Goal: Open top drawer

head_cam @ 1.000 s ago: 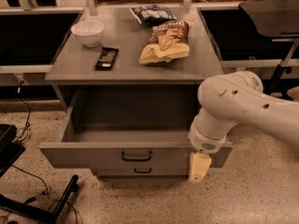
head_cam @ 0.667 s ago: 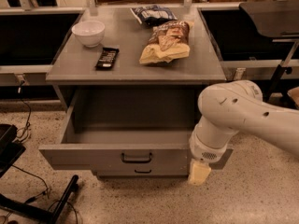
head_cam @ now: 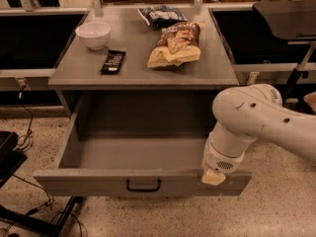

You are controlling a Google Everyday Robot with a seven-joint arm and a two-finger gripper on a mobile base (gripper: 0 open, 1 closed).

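grey top drawer (head_cam: 98, 182) stands pulled far out from under the tabletop (head_cam: 197, 75). its front runs left-right across the view, and its travel axis points toward the camera. gripper (head_cam: 213, 177) sits at the front's right end, at the top edge, touching or just over it; can't separate the two. jaws' state: cannot tell. black bar handle (head_cam: 143, 184) lies left of the jaws and slightly lower, near but apart, with nothing on it. the single arm (head_cam: 256, 117) comes in from the right, elbow high, wrist pointing straight down at the front. judgement: task looks nearly or fully done. any further pull goes toward the camera; otherwise the jaws just lift clear. behind the jaws, up on the tabletop: white bowl (head_cam: 94, 33), dark bar (head_cam: 113, 61), two snack bags (head_cam: 175, 44), all well apart from them.
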